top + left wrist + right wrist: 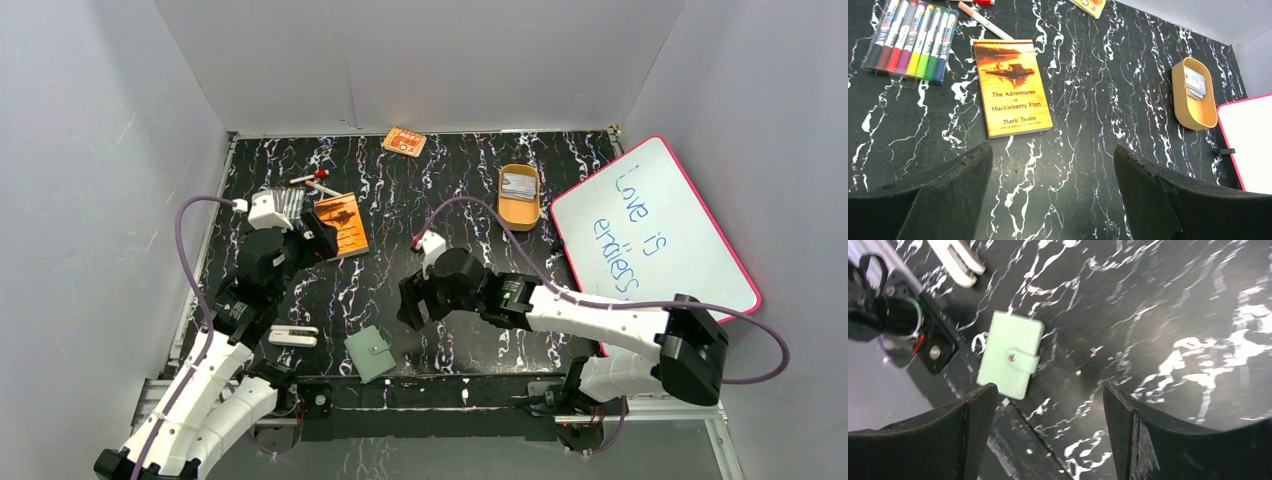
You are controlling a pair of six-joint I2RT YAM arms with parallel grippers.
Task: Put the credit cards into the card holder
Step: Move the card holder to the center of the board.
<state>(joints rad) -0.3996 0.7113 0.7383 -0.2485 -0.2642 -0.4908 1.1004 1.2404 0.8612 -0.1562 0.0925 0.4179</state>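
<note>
your right gripper (pixel 1048 390), jaws standing wide apart and empty, is hovering near the sage-green snap-tab card holder (pixel 1009 355), lying shut at the black marbled table's (pixel 450 190) near edge. left gripper (pixel 1052 147) is gaping empty too. pale grey-white credit cards (pixel 1194 82) are sitting in the tan oval tray (pixel 1193 120), far right. likely you're approaching: next is calling for dragging the holder inward, where room is lying open, then unsnapping it.
</note>
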